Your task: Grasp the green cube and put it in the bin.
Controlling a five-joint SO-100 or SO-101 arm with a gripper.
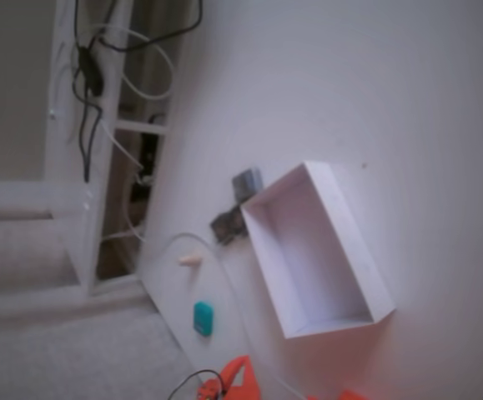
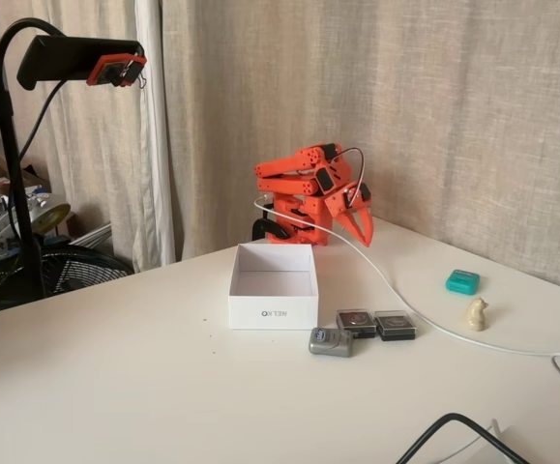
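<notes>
The green cube [image 2: 461,282] lies on the white table to the right of the arm in a fixed view, and low and left of centre in the tilted fixed view [image 1: 203,318]. The bin [image 2: 273,311], a white open box, stands empty in front of the arm, also seen mid-frame [image 1: 316,250]. The orange arm is folded up at the back of the table. Its gripper [image 2: 362,232] points down above the table, well left of the cube and behind the bin, and looks shut with nothing in it. Only a piece of the orange arm [image 1: 237,379] shows at the bottom edge of the tilted view.
A beige peg [image 2: 476,313] stands just in front of the cube. Three grey blocks [image 2: 357,322] lie by the bin's front right corner. A white cable [image 2: 405,304] runs between blocks and cube. A black cable [image 2: 454,425] lies at the front. A camera stand [image 2: 14,174] rises at left.
</notes>
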